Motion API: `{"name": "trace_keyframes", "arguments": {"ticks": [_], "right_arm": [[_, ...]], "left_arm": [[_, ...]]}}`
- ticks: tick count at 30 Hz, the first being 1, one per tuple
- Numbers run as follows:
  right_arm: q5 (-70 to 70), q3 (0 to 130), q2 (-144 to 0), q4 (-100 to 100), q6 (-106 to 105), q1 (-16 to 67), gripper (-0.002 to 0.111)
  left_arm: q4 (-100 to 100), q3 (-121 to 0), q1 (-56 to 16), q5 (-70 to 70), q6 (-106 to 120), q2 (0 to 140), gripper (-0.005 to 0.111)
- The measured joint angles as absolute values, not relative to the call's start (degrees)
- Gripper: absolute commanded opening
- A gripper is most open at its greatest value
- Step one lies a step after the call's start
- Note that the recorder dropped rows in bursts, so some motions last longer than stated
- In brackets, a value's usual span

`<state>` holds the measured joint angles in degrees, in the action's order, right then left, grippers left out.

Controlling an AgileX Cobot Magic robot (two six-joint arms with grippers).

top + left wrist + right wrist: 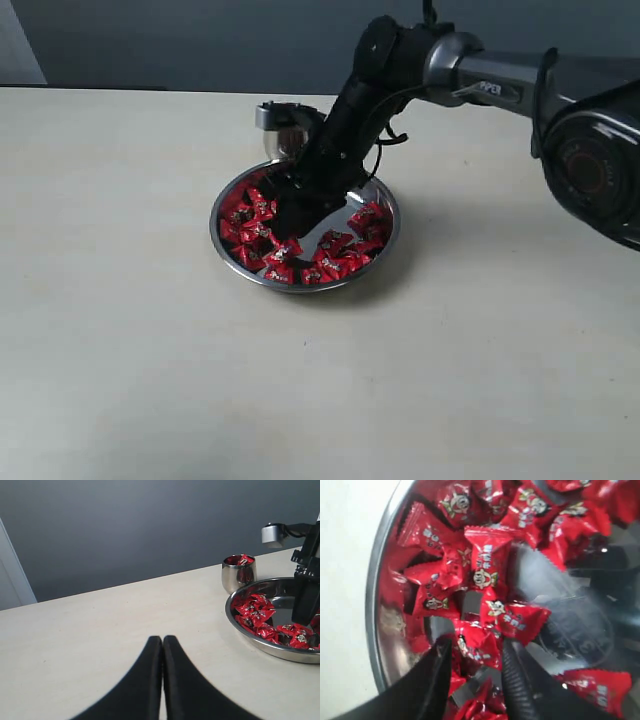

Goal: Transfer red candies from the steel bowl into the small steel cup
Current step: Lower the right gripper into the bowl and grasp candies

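Observation:
The steel bowl [262,279] [260,647] [372,610] sits mid-table with several red candies [335,262] [256,611] [487,562] in it. My right gripper [290,212] [476,646] reaches down into the bowl's left half. Its two fingers are still open and closing above the red candies. The small steel cup [281,128] [238,576] stands just behind the bowl, partly hidden by the right arm, and holds red candy [242,560]. My left gripper [162,640] hovers over bare table left of the bowl, shut and empty.
The right arm [470,70] slants in from the upper right over the bowl and cup. A pale table [130,330] spreads around them, and a dark wall [150,525] rises behind it.

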<state>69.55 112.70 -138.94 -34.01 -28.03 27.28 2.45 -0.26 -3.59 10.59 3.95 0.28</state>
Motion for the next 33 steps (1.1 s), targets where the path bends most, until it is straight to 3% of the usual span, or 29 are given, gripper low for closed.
{"name": "trace_keyframes", "arguments": {"ticks": [28, 30, 33], "right_arm": [[69.6, 112.7, -140.6, -32.5, -28.4, 28.2, 0.034], [69.7, 112.7, -140.6, -32.5, -28.5, 28.2, 0.029], [69.7, 112.7, -140.6, -32.5, -28.5, 28.2, 0.008]], "left_arm": [[2.5, -0.3, -3.6, 10.6, 4.0, 0.3, 0.002], [2.5, -0.3, -3.6, 10.6, 4.0, 0.3, 0.002], [2.5, -0.3, -3.6, 10.6, 4.0, 0.3, 0.002]]}}
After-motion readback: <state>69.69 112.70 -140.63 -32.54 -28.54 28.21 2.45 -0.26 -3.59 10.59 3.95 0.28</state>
